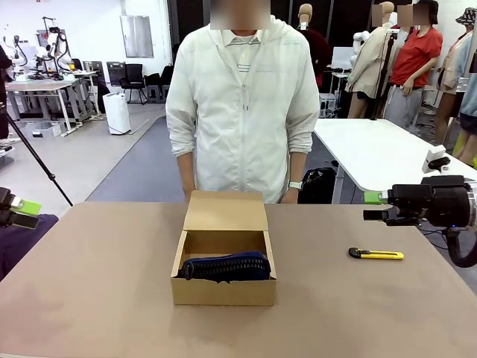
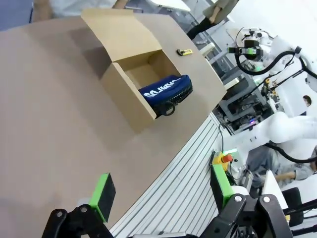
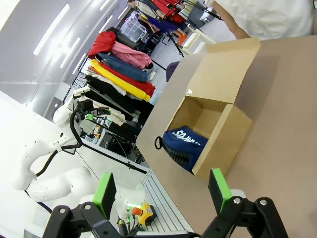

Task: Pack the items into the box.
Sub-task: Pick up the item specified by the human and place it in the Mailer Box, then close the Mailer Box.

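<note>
Navy pouch (image 1: 223, 266) lies inside the open cardboard box (image 1: 223, 292), long axis crosswise; I see left gripper (image 1: 28, 213) and right gripper (image 1: 375, 206) flanking it, spread wide, empty, the right seemingly nearer.

One brown cardboard box (image 1: 223, 289); one navy blue pouch (image 1: 227, 266) inside it, with one metal ring (image 2: 168, 109); one yellow-and-black utility knife (image 1: 376, 254); one table (image 1: 97, 283); one person (image 1: 242, 104) at its far side; two pincers, the left pincer (image 1: 26, 213) and the right pincer (image 1: 376, 206).
</note>
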You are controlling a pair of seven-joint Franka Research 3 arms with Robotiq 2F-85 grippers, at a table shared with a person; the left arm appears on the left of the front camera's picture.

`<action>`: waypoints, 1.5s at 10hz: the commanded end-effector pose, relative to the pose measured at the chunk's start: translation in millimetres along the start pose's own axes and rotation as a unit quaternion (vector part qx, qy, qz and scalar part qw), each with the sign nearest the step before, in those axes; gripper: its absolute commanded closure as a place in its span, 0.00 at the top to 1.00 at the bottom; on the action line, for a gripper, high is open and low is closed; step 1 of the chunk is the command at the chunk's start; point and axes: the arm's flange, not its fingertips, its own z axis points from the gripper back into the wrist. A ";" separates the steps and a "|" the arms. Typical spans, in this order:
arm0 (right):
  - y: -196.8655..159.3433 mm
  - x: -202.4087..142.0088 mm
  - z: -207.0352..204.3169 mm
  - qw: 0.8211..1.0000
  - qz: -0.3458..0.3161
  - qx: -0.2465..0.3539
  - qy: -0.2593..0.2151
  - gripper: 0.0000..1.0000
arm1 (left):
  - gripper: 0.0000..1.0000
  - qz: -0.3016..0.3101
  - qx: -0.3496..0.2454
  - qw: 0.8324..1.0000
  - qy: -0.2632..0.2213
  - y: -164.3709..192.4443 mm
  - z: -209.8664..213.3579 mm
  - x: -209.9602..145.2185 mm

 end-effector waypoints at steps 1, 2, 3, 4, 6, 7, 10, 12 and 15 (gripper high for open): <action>2.2 1.5 -0.9 1.000 0.001 0.000 -0.009 1.00 | 1.00 -0.006 -0.002 1.000 0.003 2.8 4.4 -4.5; 2.2 1.5 -0.9 1.000 0.001 0.000 -0.009 1.00 | 1.00 -0.006 -0.002 1.000 0.003 2.8 4.4 -4.5; 2.2 1.5 -0.9 1.000 0.001 0.000 -0.009 1.00 | 1.00 -0.006 -0.002 1.000 0.003 2.8 4.4 -4.5; 2.2 1.5 -0.9 1.000 0.001 0.000 -0.009 1.00 | 1.00 -0.006 -0.002 1.000 0.003 2.8 4.4 -4.5; 2.2 1.5 -0.9 1.000 0.001 0.000 -0.009 1.00 | 1.00 -0.006 -0.002 1.000 0.003 2.8 4.4 -4.5; 2.2 1.5 -0.9 1.000 0.001 0.000 -0.009 1.00 | 1.00 -0.006 -0.002 1.000 0.003 2.8 4.4 -4.5; 2.2 1.5 -0.9 1.000 0.001 0.000 -0.009 1.00 | 1.00 -0.006 -0.002 1.000 0.003 2.8 4.4 -4.5; 2.2 1.5 -0.9 1.000 0.001 0.000 -0.009 1.00 | 1.00 -0.006 -0.002 1.000 0.003 2.8 4.4 -4.5; 2.2 1.5 -0.9 1.000 0.001 0.000 -0.009 1.00 | 1.00 -0.006 -0.002 1.000 0.003 2.8 4.4 -4.5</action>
